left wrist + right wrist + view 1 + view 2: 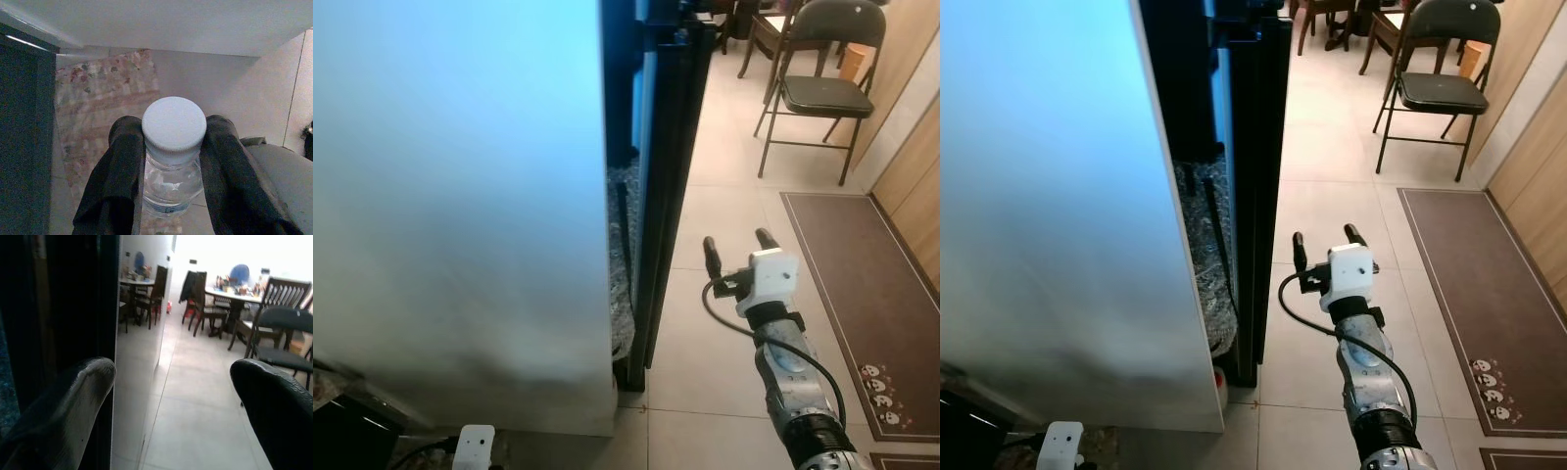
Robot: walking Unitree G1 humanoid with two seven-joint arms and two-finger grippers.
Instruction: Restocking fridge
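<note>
One fridge [460, 196]: its pale side panel fills the left of the head views, cut off at top and left. One dark door [1258, 176] stands edge-on beside it, top cut off. In the gap between panel and door, something speckled grey and a thin dark rod show; hard to make out.

One bottle [173, 147], clear plastic with white ribbed cap, is clamped between the two black fingers [115, 181] of the left gripper [171, 166], just below the cap. Its lower body is foreshortened and the label is blurred, with no readable writing. The bottle sits low beside the fridge, over a patterned pinkish mat [102, 112]. The left arm's white wrist block [473, 446] peeks in at the bottom edge of the head views.

The right gripper [739, 250] is held out over the tiled floor [724, 176], just right of the door edge, its two fingers [63, 406] spread wide with nothing between them. The silver arm has one black cable looping off the white wrist housing.

One black folding chair [818, 83] stands farther back, top cut off. One brown runner mat [862, 294] lies along the wood-panelled wall at right, with a row of small white cartoon figures at its near end, too small to read. Further back, the right wrist view shows one table with several wooden chairs [203, 301], blurred and overexposed; the items on the table are unclear.
</note>
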